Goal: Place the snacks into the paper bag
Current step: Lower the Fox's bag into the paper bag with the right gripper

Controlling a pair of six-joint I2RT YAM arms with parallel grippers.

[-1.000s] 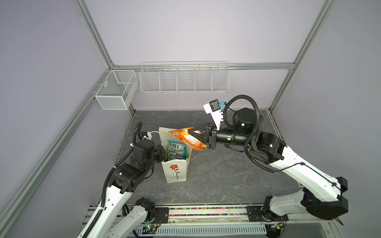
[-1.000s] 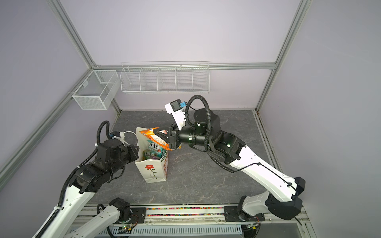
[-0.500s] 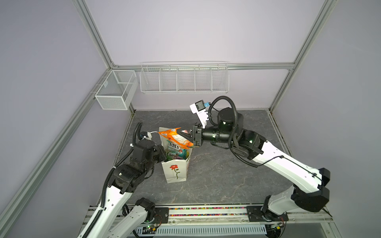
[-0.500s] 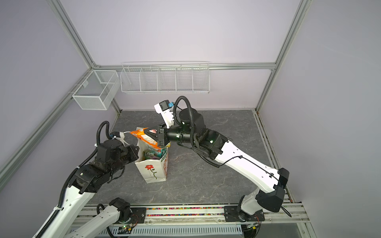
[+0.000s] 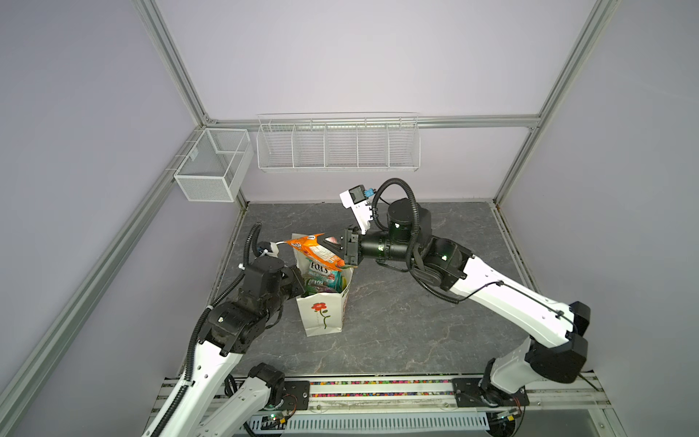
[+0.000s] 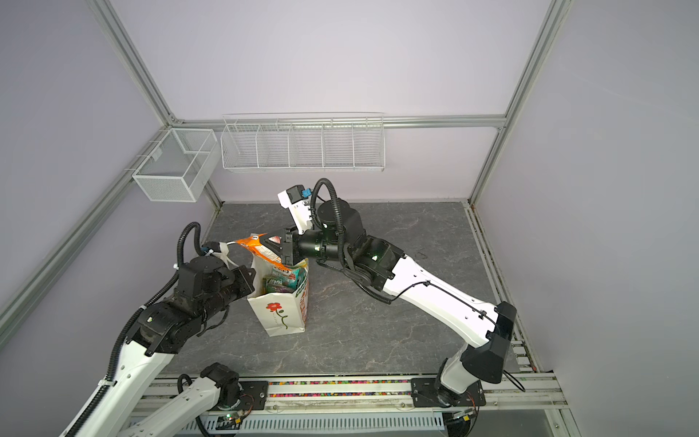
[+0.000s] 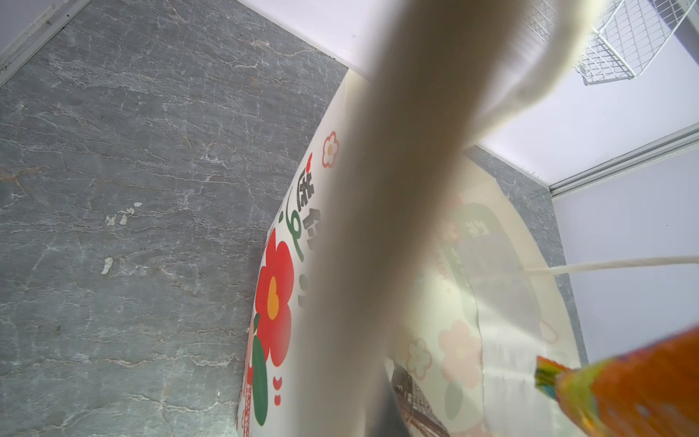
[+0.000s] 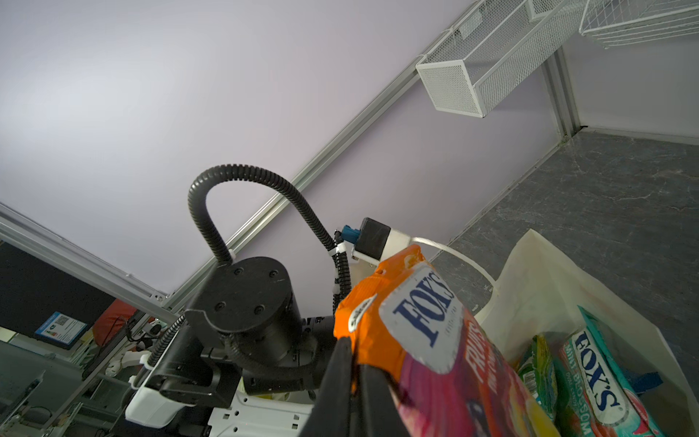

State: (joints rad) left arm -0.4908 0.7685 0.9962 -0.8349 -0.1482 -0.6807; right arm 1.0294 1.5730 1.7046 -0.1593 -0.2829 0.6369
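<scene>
Right gripper [image 5: 337, 248] is closed on one end of the orange packet [image 5: 316, 250]; the packet is held tilted, its free end ahead of the fingers [image 8: 346, 378] and over the mouth of the bag [image 5: 321, 316] — not yet inside. The bag is stood upright just below and ahead of this gripper in both top views; a teal packet [image 8: 599, 382] and a green packet [image 8: 537, 372] are seen within, beneath the orange one. Left gripper [image 5: 300, 282] is closed at the bag's rim on the side away from the right gripper — the wall is apparently pinched, though contact is blurred in the left wrist view; a cord handle [image 7: 397, 227] is draped out of focus across that lens.
</scene>
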